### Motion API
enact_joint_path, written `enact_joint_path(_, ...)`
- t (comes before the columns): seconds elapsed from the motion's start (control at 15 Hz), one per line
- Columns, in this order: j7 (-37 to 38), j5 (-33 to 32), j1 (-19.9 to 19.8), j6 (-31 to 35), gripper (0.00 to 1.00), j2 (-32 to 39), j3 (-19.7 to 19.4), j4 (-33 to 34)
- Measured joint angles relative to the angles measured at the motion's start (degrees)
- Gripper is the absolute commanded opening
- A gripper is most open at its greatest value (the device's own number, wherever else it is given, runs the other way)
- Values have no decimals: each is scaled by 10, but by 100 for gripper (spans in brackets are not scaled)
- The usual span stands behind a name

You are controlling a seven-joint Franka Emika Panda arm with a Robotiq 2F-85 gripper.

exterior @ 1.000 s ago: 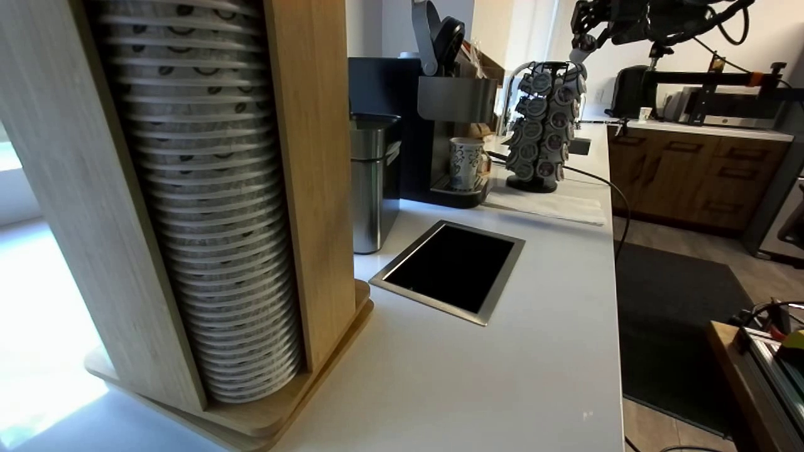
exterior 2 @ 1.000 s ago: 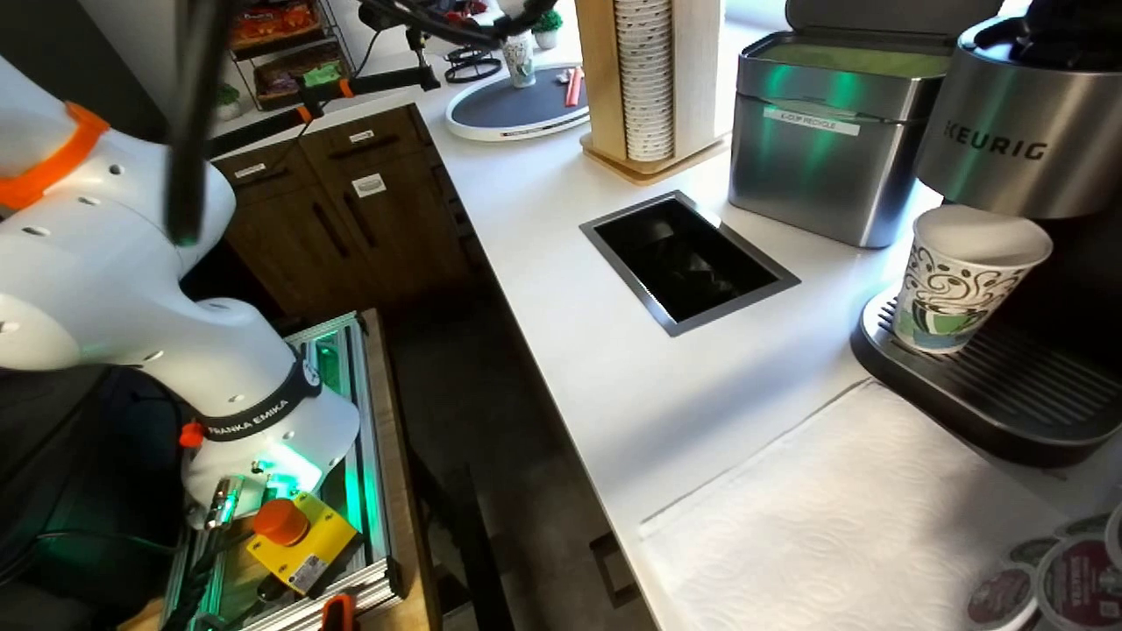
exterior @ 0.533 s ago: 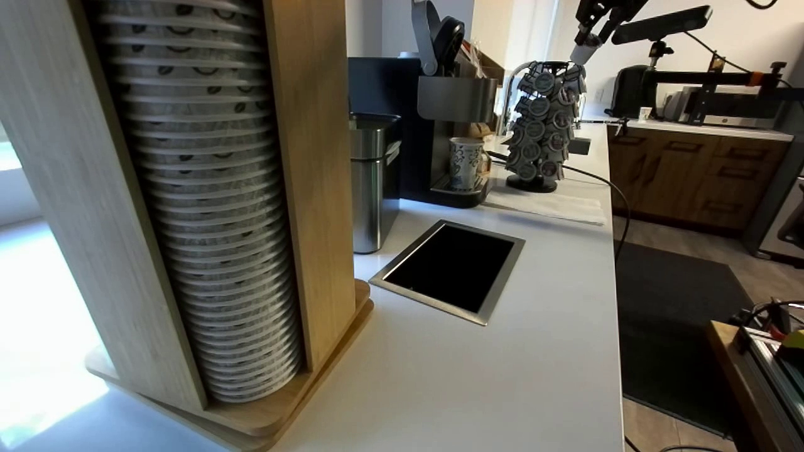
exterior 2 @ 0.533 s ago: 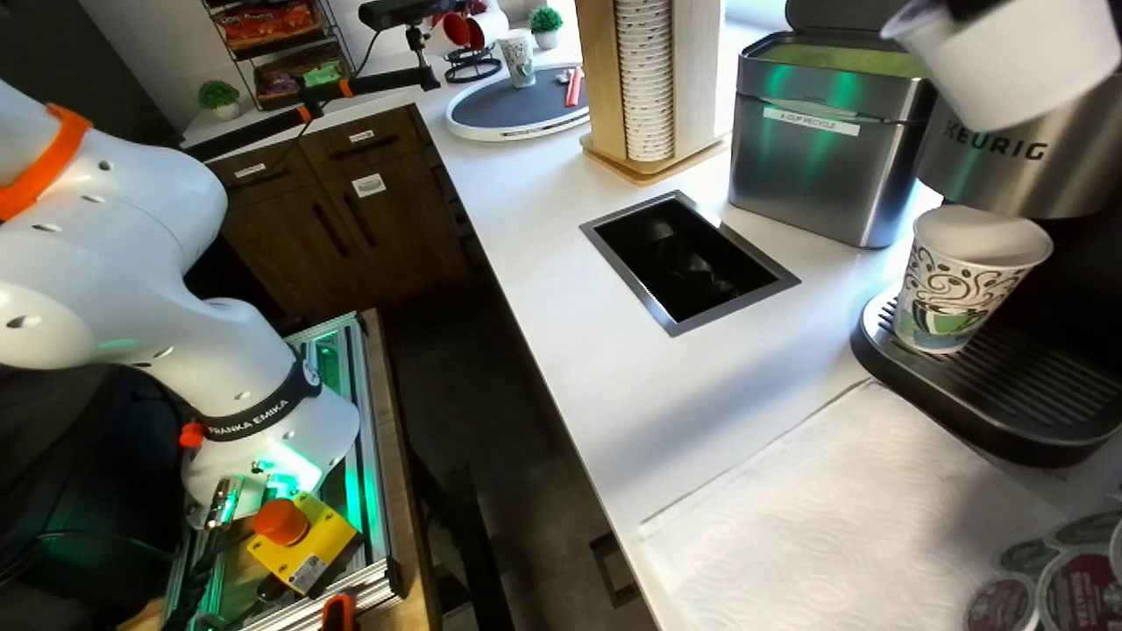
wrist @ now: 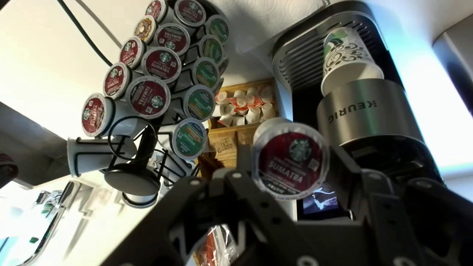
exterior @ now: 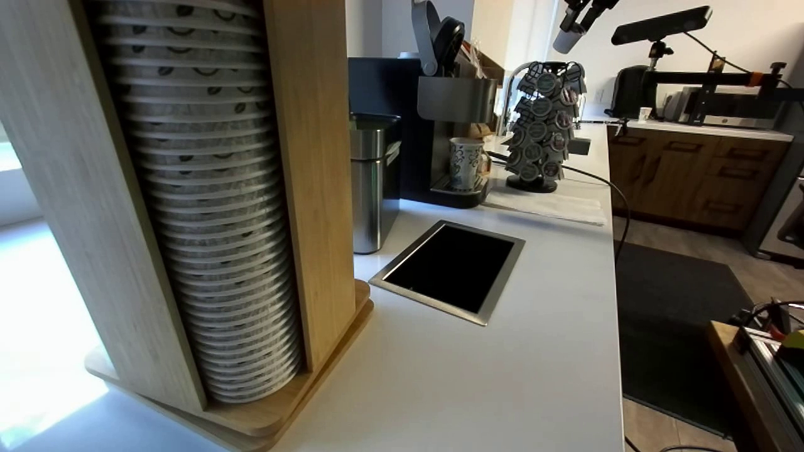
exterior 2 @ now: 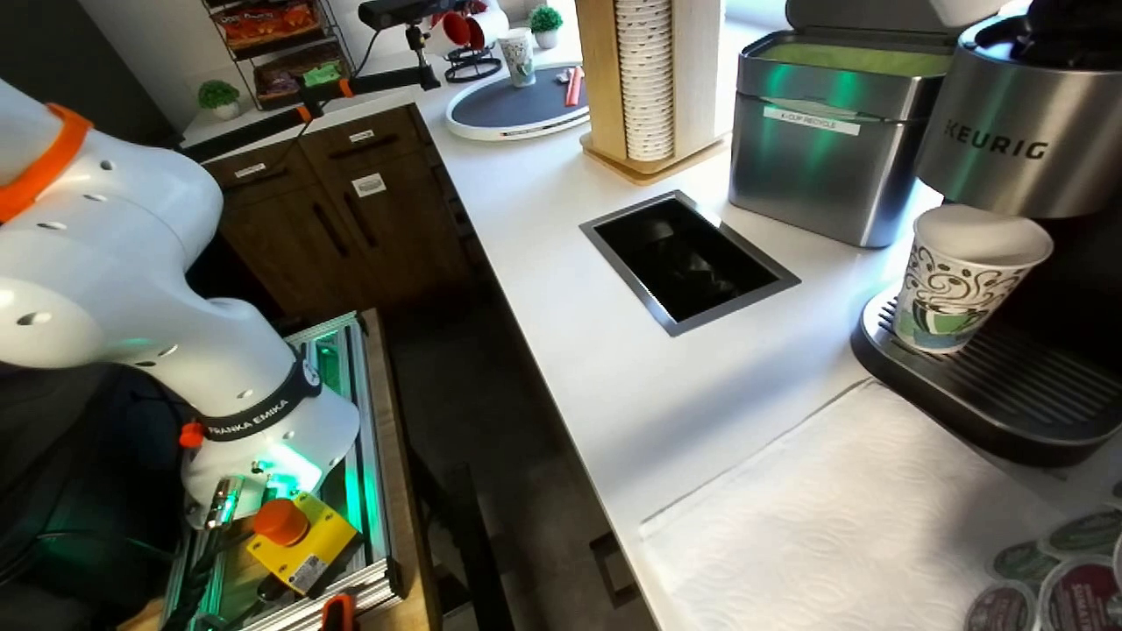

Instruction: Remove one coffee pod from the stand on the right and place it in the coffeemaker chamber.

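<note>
My gripper [wrist: 292, 157] is shut on a white coffee pod [wrist: 292, 162] with a red Sumatra lid. The pod is between the two fingers, its lid facing the wrist camera. In an exterior view the gripper [exterior: 578, 26] holds the pod [exterior: 567, 42] above the stand [exterior: 534, 125], apart from it. The stand [wrist: 162, 64] is at the left in the wrist view, full of pods below, with some top loops bare. The coffeemaker [wrist: 369, 111] is at the right there; its lid [exterior: 433, 41] is raised in an exterior view. The chamber's inside is hidden in the dark top [wrist: 388, 159].
A patterned paper cup [exterior 2: 951, 280] stands on the drip tray. A steel recycle bin [exterior 2: 815, 158], a counter opening [exterior 2: 688, 263] and a wooden cup holder [exterior: 320, 176] stand along the counter [exterior 2: 561, 350]. A paper towel [exterior 2: 841, 508] lies before the coffeemaker.
The gripper and pod have risen off the stand's top and shifted left towards the coffeemaker in an exterior view. The stand has turned slightly. A dark blurred part has left an exterior view.
</note>
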Motion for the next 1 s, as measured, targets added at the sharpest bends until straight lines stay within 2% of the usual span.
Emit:
enact_joint_path(0.2,-36,26,6,1,29,3,0,4)
enact_joint_path(0.6,-203,140,45,1,29,34,-21,43)
enact_joint_path(1.0,-326,217,59,1,29,96,-36,94)
